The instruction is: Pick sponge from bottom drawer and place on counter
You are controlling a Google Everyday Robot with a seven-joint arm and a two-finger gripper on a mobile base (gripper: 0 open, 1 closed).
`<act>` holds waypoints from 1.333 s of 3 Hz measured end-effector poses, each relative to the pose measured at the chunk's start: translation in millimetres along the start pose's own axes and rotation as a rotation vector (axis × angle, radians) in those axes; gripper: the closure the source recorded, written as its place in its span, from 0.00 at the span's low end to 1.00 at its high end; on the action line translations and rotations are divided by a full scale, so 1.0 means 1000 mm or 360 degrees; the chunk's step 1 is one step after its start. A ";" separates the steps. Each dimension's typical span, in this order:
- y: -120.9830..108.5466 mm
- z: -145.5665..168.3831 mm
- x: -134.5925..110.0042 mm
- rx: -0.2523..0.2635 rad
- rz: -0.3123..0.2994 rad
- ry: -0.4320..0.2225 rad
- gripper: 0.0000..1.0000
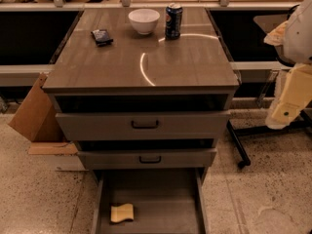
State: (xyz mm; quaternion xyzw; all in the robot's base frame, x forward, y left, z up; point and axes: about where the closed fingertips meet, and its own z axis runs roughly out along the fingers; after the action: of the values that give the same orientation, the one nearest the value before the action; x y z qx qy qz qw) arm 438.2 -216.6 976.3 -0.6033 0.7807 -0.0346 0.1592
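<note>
The pale yellow sponge lies flat on the floor of the open bottom drawer, near its front left. The counter is the glossy wood-grain top of the cabinet, with a curved light reflection. My gripper hangs at the right edge of the view, beside and to the right of the cabinet, higher than the counter top. It is far from the sponge and touches nothing.
On the counter's far part stand a white bowl, a blue soda can and a small dark packet. The two upper drawers stick out slightly. A cardboard box leans at the left. A black stand leg is at the right.
</note>
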 end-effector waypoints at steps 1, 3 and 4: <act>0.000 0.000 -0.001 0.0003 -0.0003 -0.0003 0.00; 0.037 0.048 -0.024 -0.0134 -0.0234 -0.0085 0.00; 0.037 0.048 -0.024 -0.0134 -0.0234 -0.0085 0.00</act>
State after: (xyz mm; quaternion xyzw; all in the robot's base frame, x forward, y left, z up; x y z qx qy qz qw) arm 423.3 -176.8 927.3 -0.6659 0.7305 0.0028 0.1514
